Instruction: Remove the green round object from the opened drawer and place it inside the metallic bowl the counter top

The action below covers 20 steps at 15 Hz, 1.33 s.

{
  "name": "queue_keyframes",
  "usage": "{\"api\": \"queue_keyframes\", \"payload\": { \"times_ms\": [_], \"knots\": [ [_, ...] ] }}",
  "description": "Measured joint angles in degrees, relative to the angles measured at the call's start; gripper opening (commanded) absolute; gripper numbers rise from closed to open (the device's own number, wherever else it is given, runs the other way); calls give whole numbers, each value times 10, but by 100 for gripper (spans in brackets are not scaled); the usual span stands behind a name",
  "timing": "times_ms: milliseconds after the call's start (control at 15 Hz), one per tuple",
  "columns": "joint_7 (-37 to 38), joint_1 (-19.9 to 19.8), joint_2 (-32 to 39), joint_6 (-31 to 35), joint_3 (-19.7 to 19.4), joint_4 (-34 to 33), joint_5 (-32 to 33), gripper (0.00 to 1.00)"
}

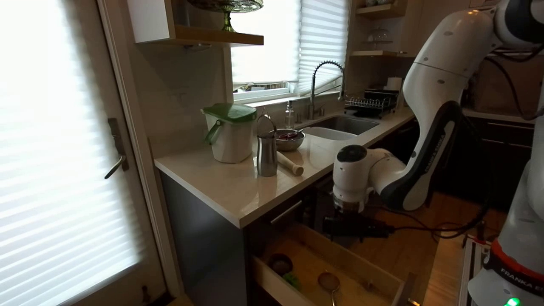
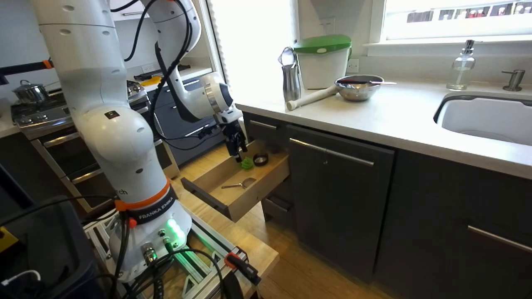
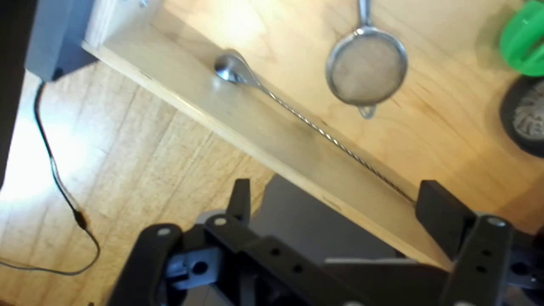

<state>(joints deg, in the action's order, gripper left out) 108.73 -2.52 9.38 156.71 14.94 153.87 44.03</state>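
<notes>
The green round object [image 3: 525,40] lies on the floor of the opened drawer, cut off by the right edge of the wrist view. It also shows in both exterior views [image 1: 292,280] [image 2: 247,163], beside a round black-rimmed thing. The drawer [image 3: 255,149] has light wooden walls [image 2: 257,195]. My gripper [image 3: 338,195] is open and empty above the drawer's side wall, one finger outside it and one inside. It shows dark in an exterior view [image 2: 241,153]. The metallic bowl [image 2: 359,92] stands on the counter top [image 2: 399,112], with a red utensil in it.
A strainer [image 3: 367,68], a twisted-handle spoon [image 3: 314,125] and the black-rimmed thing [image 3: 527,117] lie in the drawer. A steel cup [image 1: 267,159], a wooden pestle [image 2: 311,97] and a white bin [image 2: 324,68] with a green lid stand near the bowl.
</notes>
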Motion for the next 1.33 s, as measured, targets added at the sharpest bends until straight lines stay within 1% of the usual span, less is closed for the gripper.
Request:
{"api": "queue_keyframes", "payload": {
  "times_ms": [133, 267, 600, 667, 800, 1000, 1133, 1200, 1333],
  "knots": [
    [31, 17, 52, 7, 5, -10, 0, 100],
    [35, 20, 90, 30, 8, -23, -8, 100],
    [36, 20, 89, 37, 6, -26, -8, 100],
    [36, 19, 94, 63, 4, -28, -6, 100],
    [41, 20, 118, 141, -8, -38, 1, 100],
    [50, 35, 172, 255, -49, -74, 9, 100],
    [50, 54, 206, 295, -78, -105, 8, 100],
    [50, 63, 225, 305, -87, -121, 6, 98],
    [50, 79, 262, 313, -96, -149, 2, 88]
  ]
}}
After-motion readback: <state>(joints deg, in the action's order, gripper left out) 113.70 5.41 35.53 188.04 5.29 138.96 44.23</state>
